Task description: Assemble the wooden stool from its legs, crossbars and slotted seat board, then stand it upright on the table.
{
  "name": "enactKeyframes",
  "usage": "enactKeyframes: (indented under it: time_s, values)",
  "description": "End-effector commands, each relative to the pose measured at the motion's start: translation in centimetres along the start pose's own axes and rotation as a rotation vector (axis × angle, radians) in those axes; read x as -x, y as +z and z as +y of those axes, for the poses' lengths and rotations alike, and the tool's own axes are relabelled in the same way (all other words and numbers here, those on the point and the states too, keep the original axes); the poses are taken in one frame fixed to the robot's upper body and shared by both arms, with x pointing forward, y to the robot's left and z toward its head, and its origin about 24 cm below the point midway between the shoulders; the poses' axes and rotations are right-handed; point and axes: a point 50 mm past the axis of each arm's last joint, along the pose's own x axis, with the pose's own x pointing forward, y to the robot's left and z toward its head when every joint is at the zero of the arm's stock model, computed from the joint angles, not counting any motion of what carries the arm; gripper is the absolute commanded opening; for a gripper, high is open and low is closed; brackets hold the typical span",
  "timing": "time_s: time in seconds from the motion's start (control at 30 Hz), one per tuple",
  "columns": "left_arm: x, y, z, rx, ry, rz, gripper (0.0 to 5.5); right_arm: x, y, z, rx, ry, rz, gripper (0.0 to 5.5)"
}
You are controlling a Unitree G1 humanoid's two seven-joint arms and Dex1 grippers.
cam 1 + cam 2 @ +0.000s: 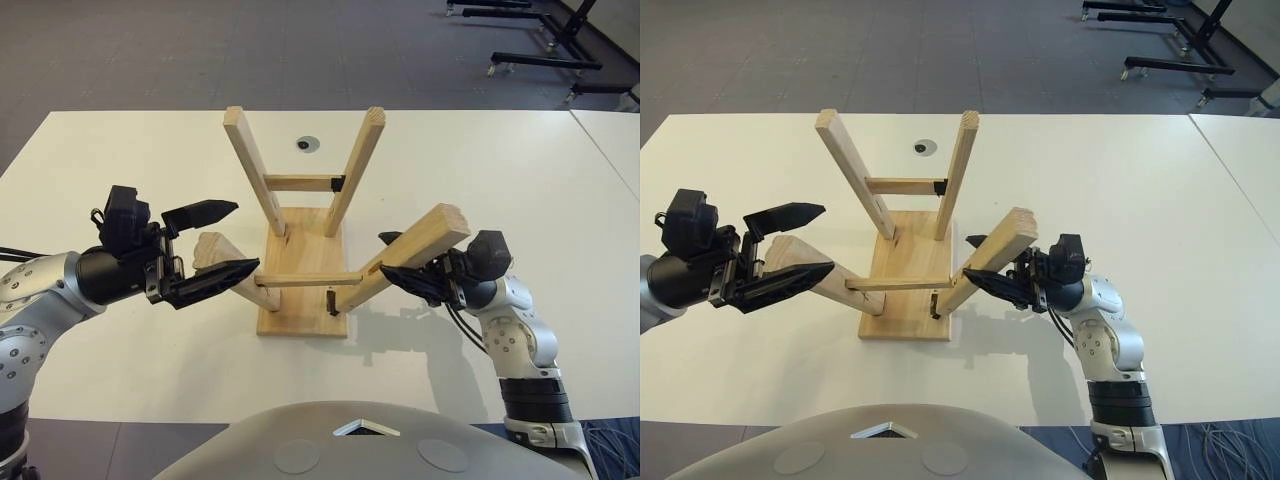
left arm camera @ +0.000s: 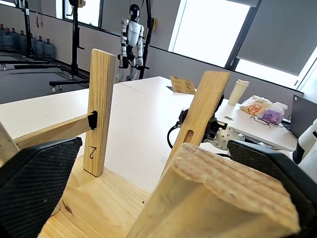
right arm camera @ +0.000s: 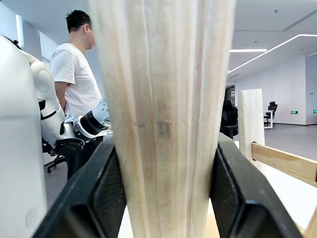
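Note:
The stool lies upside down with its seat board [image 1: 300, 322] flat on the white table [image 1: 120, 160]. Two far legs [image 1: 255, 170] [image 1: 357, 165] stand upright, joined by a crossbar [image 1: 300, 183]. The two near legs lean outward, with a thin crossbar [image 1: 305, 280] fixed only to the left one. My left gripper [image 1: 222, 246] is open, its fingers [image 1: 205, 212] straddling the top end of the near left leg [image 1: 210, 248] [image 2: 233, 198]. My right gripper [image 1: 395, 258] is shut on the near right leg [image 1: 430, 232] below its top end, and its pads [image 3: 233, 198] press both sides of the wood [image 3: 163, 119].
A round cable hole [image 1: 306, 144] sits in the table behind the stool. A second table [image 1: 615, 130] adjoins at the right. Black metal floor frames [image 1: 540, 55] stand far behind. Open tabletop lies to both sides of the stool.

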Motion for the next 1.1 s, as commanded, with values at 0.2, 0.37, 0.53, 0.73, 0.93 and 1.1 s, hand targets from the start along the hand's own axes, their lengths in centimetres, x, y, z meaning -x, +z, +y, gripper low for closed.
enactKeyframes:
  time_s: [0.2,0.37,0.53,0.73,0.93,1.1]
  values:
    - [-0.4,0.5,0.4,-0.008,-0.006,-0.012,5.40,-1.5,0.1,0.1,0.090,0.071,0.075,2.05]
    - [-0.3,0.4,0.1,-0.015,0.005,-0.017,5.40,-2.2,1.2,0.1,0.184,0.060,0.098,2.05]
    - [-0.4,0.3,0.0,-0.014,0.009,-0.024,5.40,-1.4,0.4,0.5,0.134,0.052,0.137,2.05]
    - [-0.4,0.2,0.0,-0.009,0.009,-0.025,5.40,-1.6,0.0,1.3,0.135,0.117,0.186,2.05]
    - [-0.5,0.2,0.0,-0.012,0.006,-0.024,5.40,-2.7,0.7,1.0,0.180,0.139,0.186,2.05]
    - [-0.8,0.1,-0.1,-0.013,-0.007,-0.025,5.40,-3.1,0.7,0.6,0.199,0.140,0.201,2.05]
